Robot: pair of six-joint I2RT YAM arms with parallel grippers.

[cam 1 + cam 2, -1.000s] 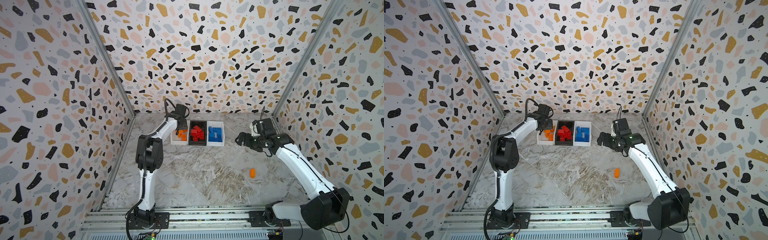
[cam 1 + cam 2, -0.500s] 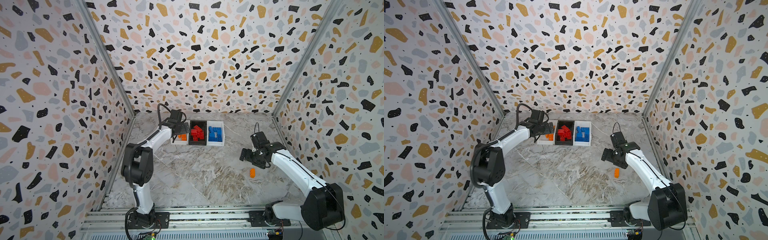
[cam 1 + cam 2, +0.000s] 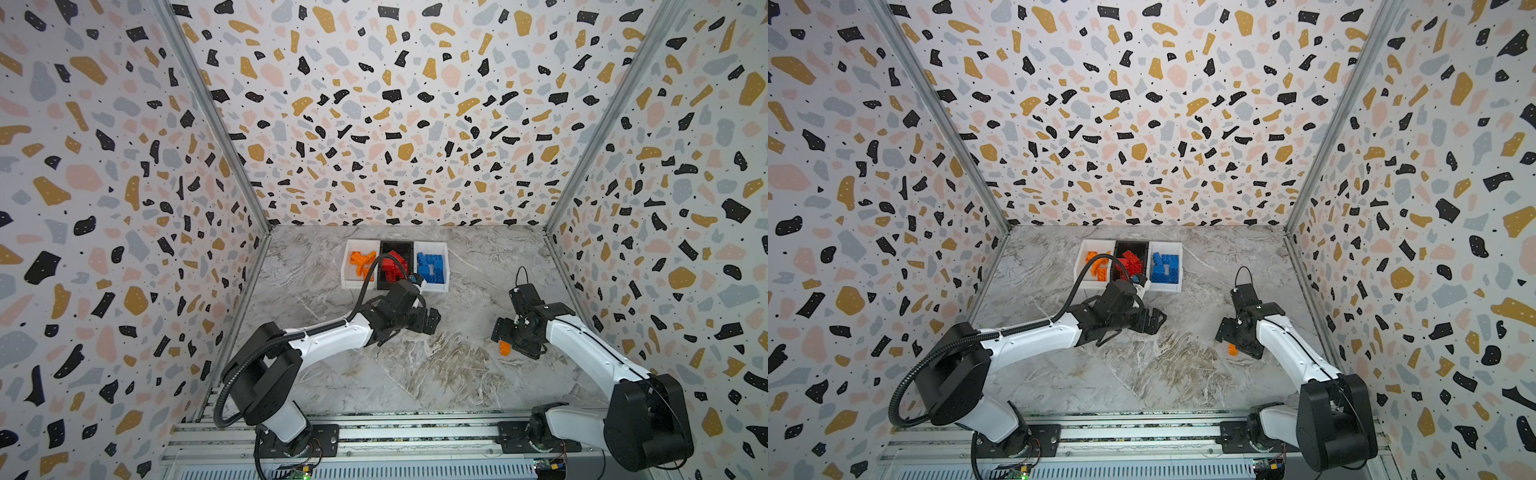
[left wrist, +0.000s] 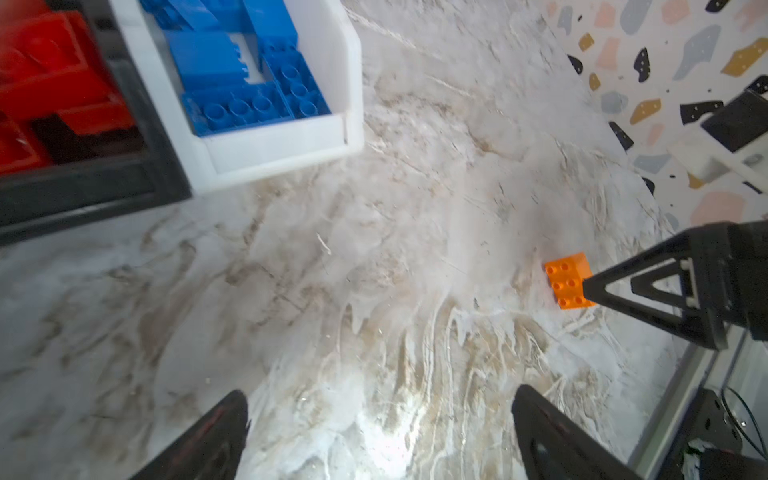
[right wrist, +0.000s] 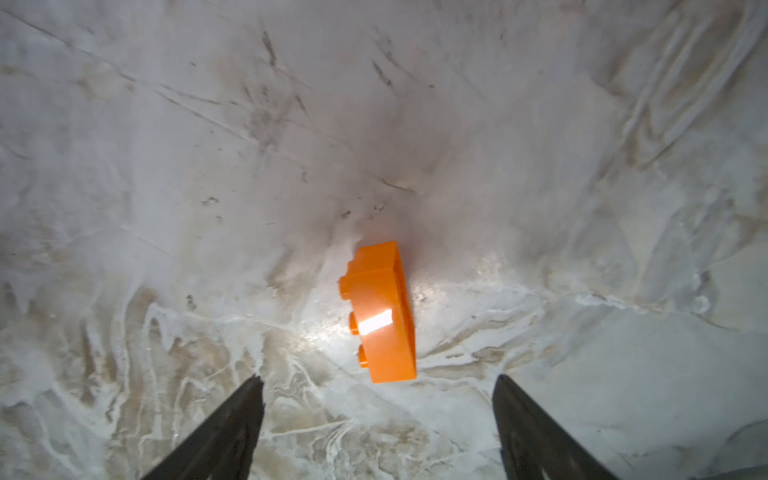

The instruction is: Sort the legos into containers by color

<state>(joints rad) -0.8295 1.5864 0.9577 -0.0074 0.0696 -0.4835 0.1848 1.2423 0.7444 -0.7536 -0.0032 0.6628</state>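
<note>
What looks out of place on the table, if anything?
One orange brick lies alone on the marble table, apparently tipped on its side, far from the white bin that holds the other orange bricks.

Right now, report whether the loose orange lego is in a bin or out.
Out. The orange lego lies on the table, apart from the bins, just ahead of the right gripper, whose jaws stand open.
</note>
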